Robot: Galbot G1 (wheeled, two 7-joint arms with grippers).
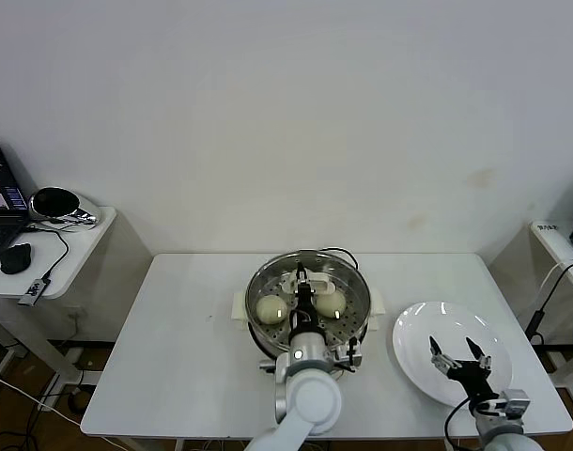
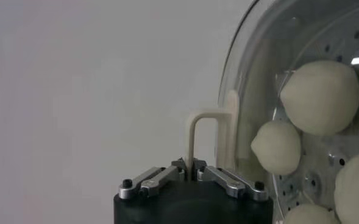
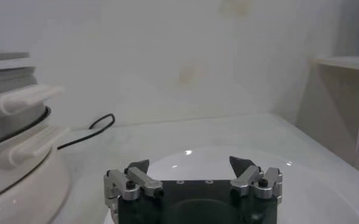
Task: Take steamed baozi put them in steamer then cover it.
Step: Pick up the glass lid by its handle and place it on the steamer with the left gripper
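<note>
a: we're looking down on the white counter (image 1: 183, 348), and the steamer (image 1: 308, 303) sits at its middle, shiny steel on a cream base.

b: and the cover (image 1: 268, 282) is on it, we'd say. the clear glass with its metal rim spans the whole pot.

a: right, and our left gripper (image 1: 305, 282) is over the centre of that cover, fingers pinched together on the cream bar handle (image 2: 206, 134). the left wrist view shows the handle rising straight out from between the closed tips.

b: to the right of the steamer there's the white plate (image 1: 446, 352), close beside the pot.

a: our right gripper (image 1: 459, 354) hangs just above that plate with its fingers spread wide, nothing between them. the right wrist view has both tips apart over the plate's white surface.

b: now the steamed baozi (image 1: 271, 308). through the glass from the head view we make out two, one either side of the left gripper.

a: the left wrist view gives us more: four cream-white buns on the perforated tray (image 2: 325, 164), seen through the glass, close together.

b: smaller bits: a black cable (image 3: 91, 131) trails on the counter behind the steamer.

a: and off to the left a side desk (image 1: 80, 254) carries a black mouse (image 1: 16, 257).
</note>
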